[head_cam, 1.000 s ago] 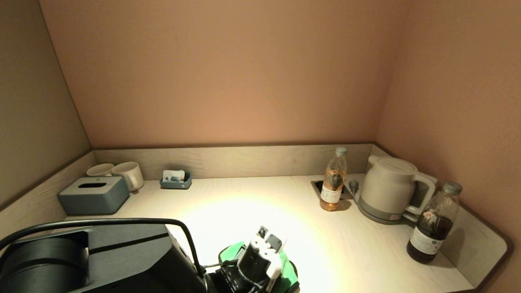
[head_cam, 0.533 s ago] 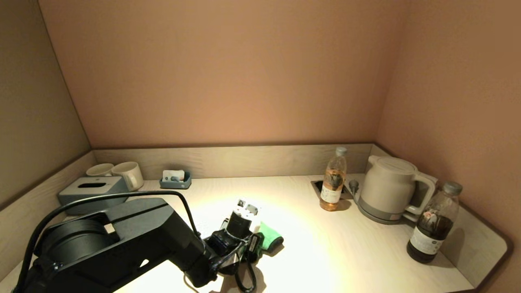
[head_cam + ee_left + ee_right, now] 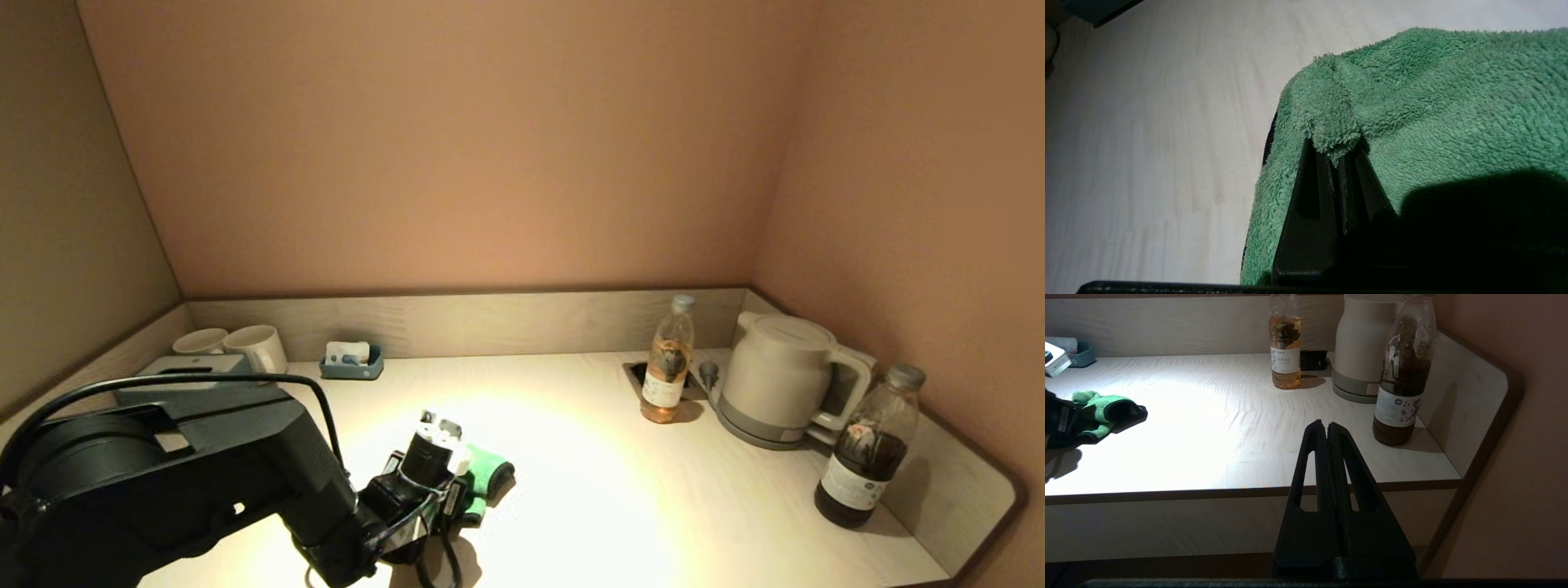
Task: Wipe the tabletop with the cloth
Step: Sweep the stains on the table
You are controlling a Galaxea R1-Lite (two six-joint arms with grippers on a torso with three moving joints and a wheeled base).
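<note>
A fluffy green cloth [image 3: 488, 475] lies bunched on the pale wooden tabletop [image 3: 588, 498], left of the middle. My left gripper [image 3: 1336, 148] is shut on a fold of the cloth [image 3: 1425, 106] and presses it onto the table. In the head view the left gripper [image 3: 467, 490] sits under the black wrist, mostly hidden by it. The cloth also shows in the right wrist view [image 3: 1100, 406]. My right gripper [image 3: 1327, 425] is shut and empty, parked off the table's front edge at the right, out of the head view.
A pale tea bottle [image 3: 669, 361], a white kettle [image 3: 780, 380] and a dark bottle [image 3: 869, 445] stand at the right. A grey tissue box [image 3: 175, 367], two mugs [image 3: 257, 347] and a small blue tray [image 3: 353, 361] stand at the back left. Low walls border three sides.
My left arm has dragged the cloth from the table's front edge away from me and then to the left across the table. The right arm has not moved.
</note>
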